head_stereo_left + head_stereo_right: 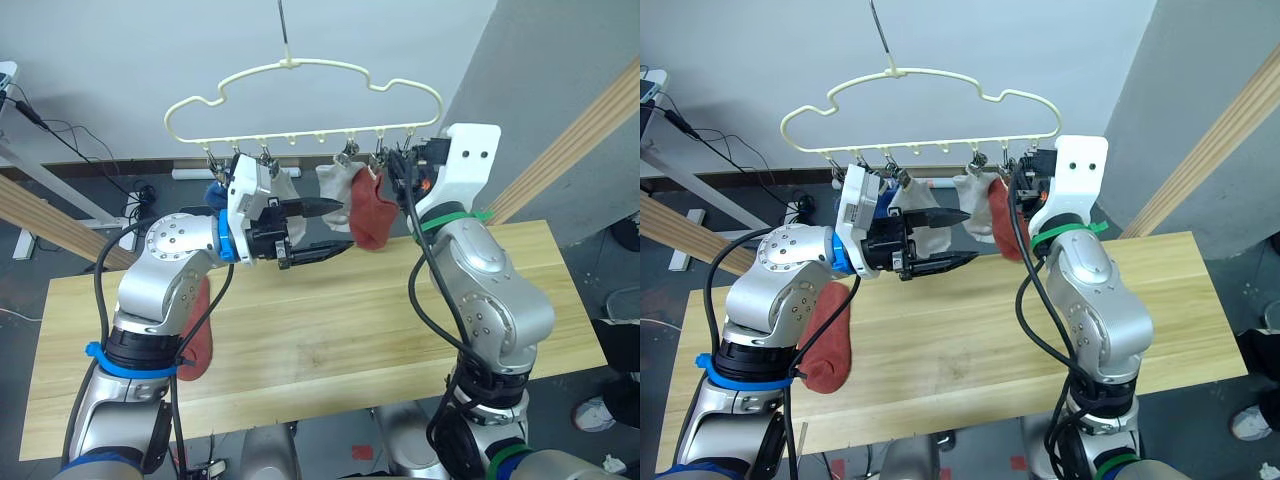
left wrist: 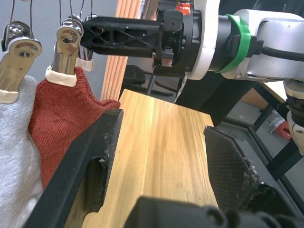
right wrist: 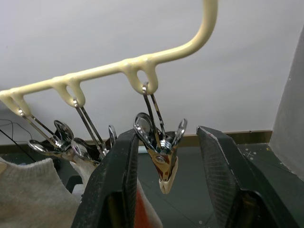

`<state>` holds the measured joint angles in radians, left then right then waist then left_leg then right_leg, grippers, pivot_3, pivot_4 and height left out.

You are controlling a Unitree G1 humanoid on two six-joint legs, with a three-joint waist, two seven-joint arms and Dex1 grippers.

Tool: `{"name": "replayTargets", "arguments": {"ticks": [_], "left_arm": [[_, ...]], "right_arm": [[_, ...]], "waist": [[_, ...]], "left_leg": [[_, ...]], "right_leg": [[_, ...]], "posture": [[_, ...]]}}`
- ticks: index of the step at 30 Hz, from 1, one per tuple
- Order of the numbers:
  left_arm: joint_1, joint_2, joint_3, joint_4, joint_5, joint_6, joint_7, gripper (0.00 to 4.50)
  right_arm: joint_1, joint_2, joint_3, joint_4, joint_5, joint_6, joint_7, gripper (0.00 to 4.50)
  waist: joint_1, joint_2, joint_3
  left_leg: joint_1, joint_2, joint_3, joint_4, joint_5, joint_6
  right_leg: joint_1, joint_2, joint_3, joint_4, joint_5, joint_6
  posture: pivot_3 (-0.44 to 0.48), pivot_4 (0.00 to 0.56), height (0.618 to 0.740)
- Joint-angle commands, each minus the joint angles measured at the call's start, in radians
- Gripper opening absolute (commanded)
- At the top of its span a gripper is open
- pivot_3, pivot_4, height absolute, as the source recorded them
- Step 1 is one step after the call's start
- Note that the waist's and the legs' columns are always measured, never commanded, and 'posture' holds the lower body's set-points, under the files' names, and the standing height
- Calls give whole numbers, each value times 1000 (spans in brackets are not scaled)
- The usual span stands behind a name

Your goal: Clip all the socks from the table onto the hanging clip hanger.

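The cream clip hanger (image 1: 300,68) hangs above the table (image 1: 330,340). A blue sock (image 1: 213,192), two grey socks (image 1: 283,186) (image 1: 335,180) and a rust-red sock (image 1: 370,215) dangle from its silver clips. Another rust-red sock (image 1: 828,335) lies on the table's left part, half behind my left arm. My left gripper (image 1: 322,230) is open and empty, just below the grey socks and beside the hanging red sock (image 2: 61,114). My right gripper (image 3: 168,137) is raised to the hanger's right end, open, with an empty silver clip (image 3: 162,161) between its fingers (image 3: 114,190).
Slanted wooden frame poles stand at the left (image 1: 40,215) and right (image 1: 570,140) of the table. Cables lie on the dark floor behind the table at left (image 1: 90,150). A bare stretch of tabletop (image 1: 340,330) lies between my arms.
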<state>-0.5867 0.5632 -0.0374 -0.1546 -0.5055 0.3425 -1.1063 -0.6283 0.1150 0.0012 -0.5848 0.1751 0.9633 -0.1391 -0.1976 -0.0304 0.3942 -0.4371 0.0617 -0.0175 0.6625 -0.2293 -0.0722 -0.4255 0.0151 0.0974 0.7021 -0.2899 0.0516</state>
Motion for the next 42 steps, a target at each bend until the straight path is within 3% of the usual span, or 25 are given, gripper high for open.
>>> {"name": "replayTargets", "arguments": {"ticks": [1,21,42], "left_arm": [[-12,-4,-6,-25,-5,-7,-5,3065],[-13,-5,-7,-16,-4,-14,-12,3065],[-10,-3,-2,-18,0,-15,-14,3065]], "right_arm": [[-13,15,4,-19,-10,-52,-12,1969],[8,41,11,-35,-23,-63,-50,1969],[-2,15,40,6,8,-88,38,1969]], "waist": [[0,0,0],[0,0,0],[-1,0,0]], "left_leg": [[0,0,0,0,0,0],[0,0,0,0,0,0],[0,0,-1,0,0,1]], "right_leg": [[0,0,0,0,0,0],[0,0,0,1,0,0],[0,0,-1,2,0,0]], "posture": [[-333,332,730],[-338,331,730],[-328,322,730]]}}
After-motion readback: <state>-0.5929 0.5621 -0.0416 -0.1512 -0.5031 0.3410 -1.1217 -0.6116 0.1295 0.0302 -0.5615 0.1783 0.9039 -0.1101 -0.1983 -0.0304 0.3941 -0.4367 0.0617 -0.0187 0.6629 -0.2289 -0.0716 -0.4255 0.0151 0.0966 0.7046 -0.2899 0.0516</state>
